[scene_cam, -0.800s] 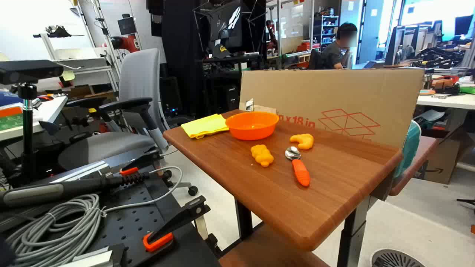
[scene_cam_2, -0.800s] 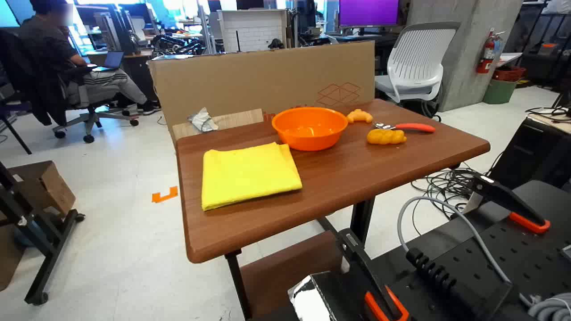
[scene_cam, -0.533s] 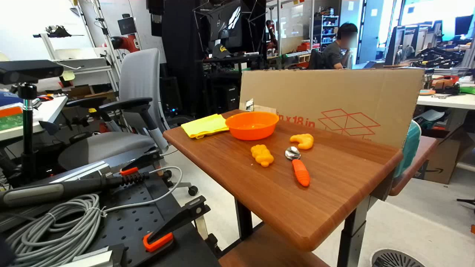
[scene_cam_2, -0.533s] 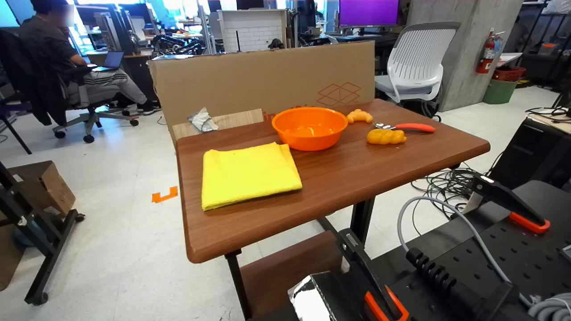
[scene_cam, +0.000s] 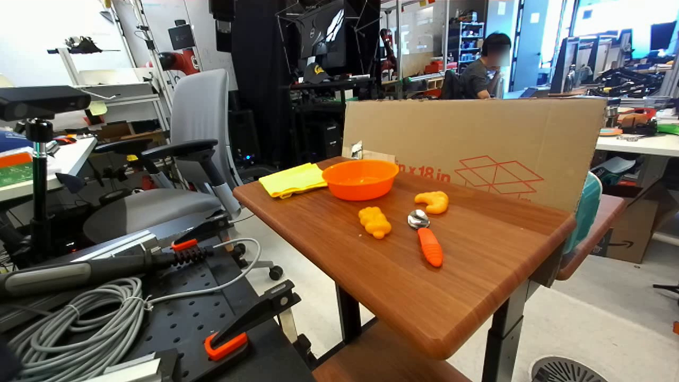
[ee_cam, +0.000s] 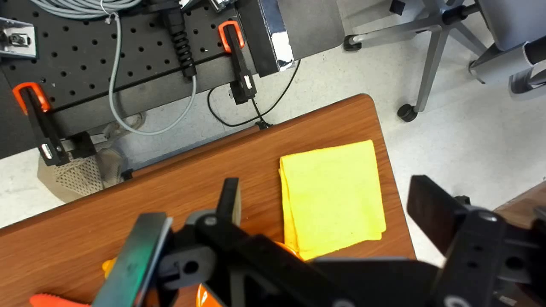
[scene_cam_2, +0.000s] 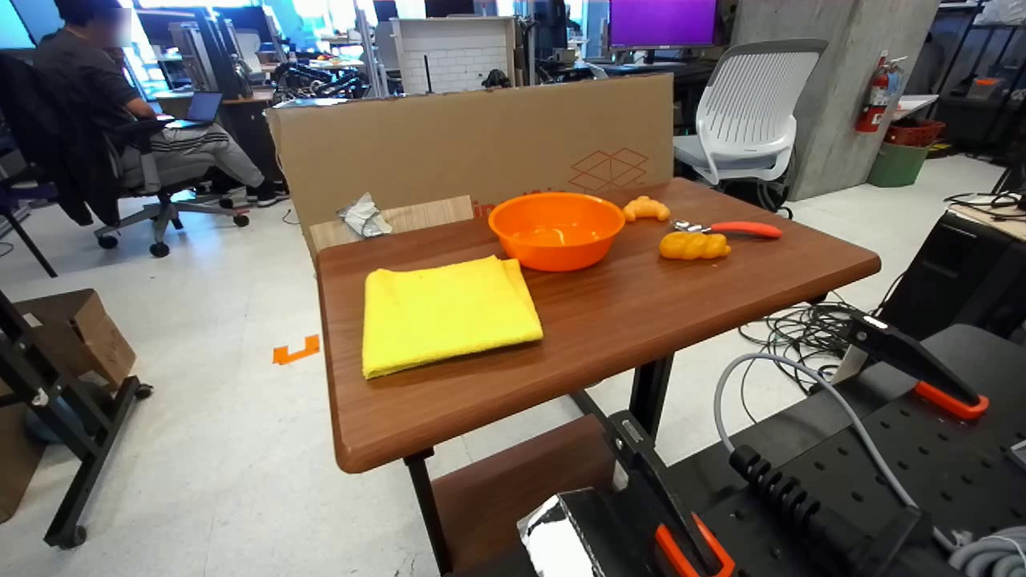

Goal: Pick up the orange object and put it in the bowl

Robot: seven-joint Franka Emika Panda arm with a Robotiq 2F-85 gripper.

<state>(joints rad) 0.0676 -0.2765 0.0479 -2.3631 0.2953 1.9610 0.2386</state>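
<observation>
Two small yellow-orange lumps lie on the table. One is knobbly and braided (scene_cam: pixel 374 223) (scene_cam_2: pixel 694 246). The other is curved (scene_cam: pixel 437 203) (scene_cam_2: pixel 646 210). I cannot tell which is the orange object meant. A yellow-orange bit (ee_cam: pixel 107 266) shows in the wrist view, mostly hidden behind gripper parts. The bright-orange bowl (scene_cam: pixel 360 187) (scene_cam_2: pixel 559 256) stands upright beside the lumps in both exterior views. Only slivers of the bowl (ee_cam: pixel 207 298) show behind my gripper in the wrist view. My gripper (ee_cam: pixel 327 192) is open and empty, above the table; neither exterior view shows it.
A folded yellow cloth (scene_cam: pixel 293 180) (scene_cam_2: pixel 449 316) (ee_cam: pixel 332 200) lies beside the bowl. A spoon with an orange handle (scene_cam: pixel 431 248) (scene_cam_2: pixel 745 230) (ee_cam: pixel 55 300) lies near the lumps. A cardboard panel (scene_cam: pixel 477 143) (scene_cam_2: pixel 481 148) stands along one table edge. Clamps (ee_cam: pixel 241 64) sit on the black bench.
</observation>
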